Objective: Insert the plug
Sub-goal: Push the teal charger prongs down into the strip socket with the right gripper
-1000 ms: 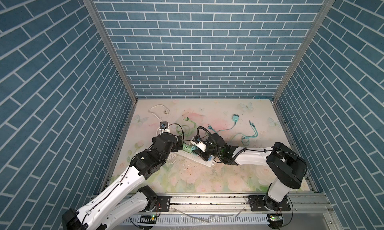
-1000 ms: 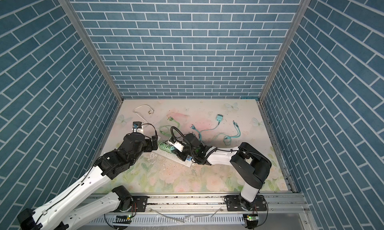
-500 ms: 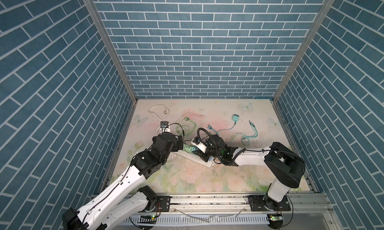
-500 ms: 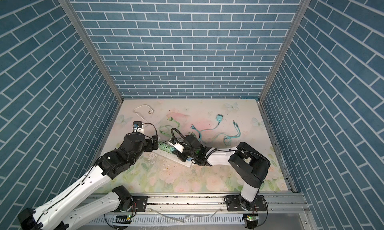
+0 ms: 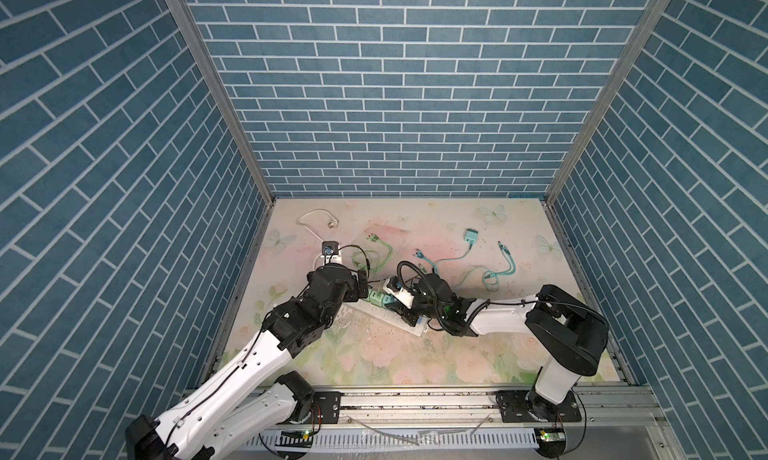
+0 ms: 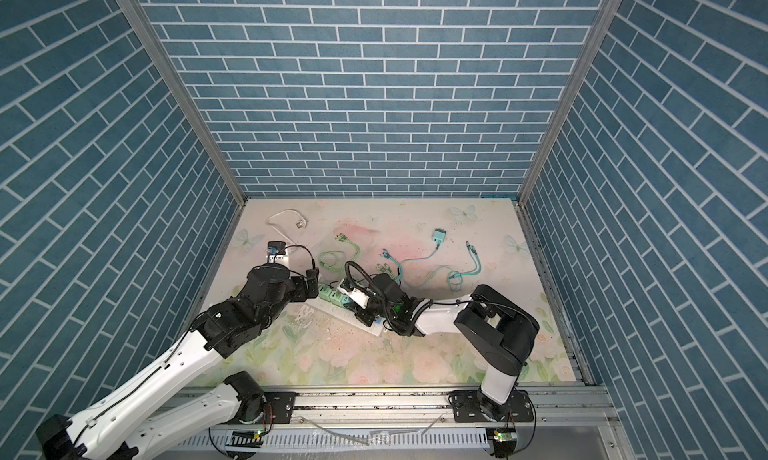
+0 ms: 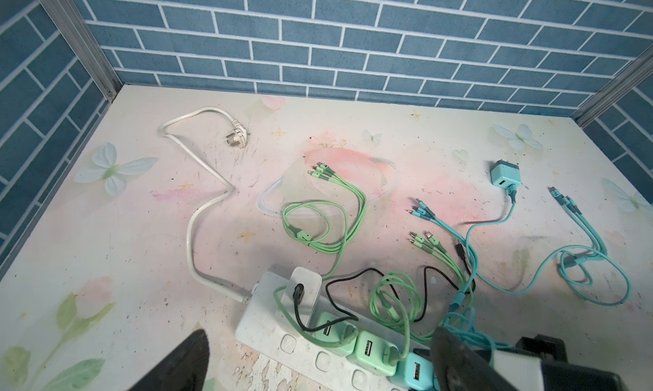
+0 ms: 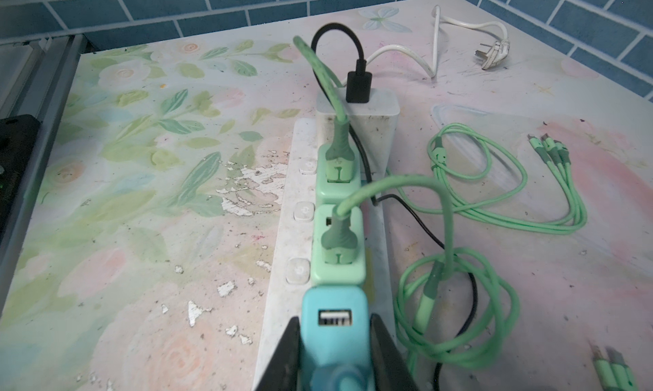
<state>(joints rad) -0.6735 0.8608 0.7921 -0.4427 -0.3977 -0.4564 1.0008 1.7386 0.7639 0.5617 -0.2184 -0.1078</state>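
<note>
plug: the blue plug [image 8: 332, 301] stands on the power strip [image 8: 277, 293], in the slot just beside the two green chargers [image 8: 337, 244], touching the nearer one.
place: in a top view the blue plug [image 5: 388, 300] is near the table's middle; the green chargers are at its 9 o'clock and the white charger [image 8: 357, 113] is further along the strip toward 10 o'clock.
right pincer: the right gripper [image 8: 335, 339] is clamped on the plug's two sides and reaches in from 4 o'clock.
left pincer: the left gripper [image 7: 319, 336] is spread wide and holds nothing. it hovers over the strip at the plug's 9 o'clock.
step: seating the plug, by my reading. the prongs are hidden, so i cannot tell whether it is fully home.
next move: probably a straight push down into the slot with no tilt. the left jaws could steady the strip, and the right would let go only once the plug's body sits level with the green ones.
further out: a loose teal charger [image 5: 471, 235] lies at 1 o'clock, well apart.
change: very little over the last second. the right arm's elbow has edged toward 9 o'clock, the left arm has hardly moved, and both pincers are set as before.
</note>
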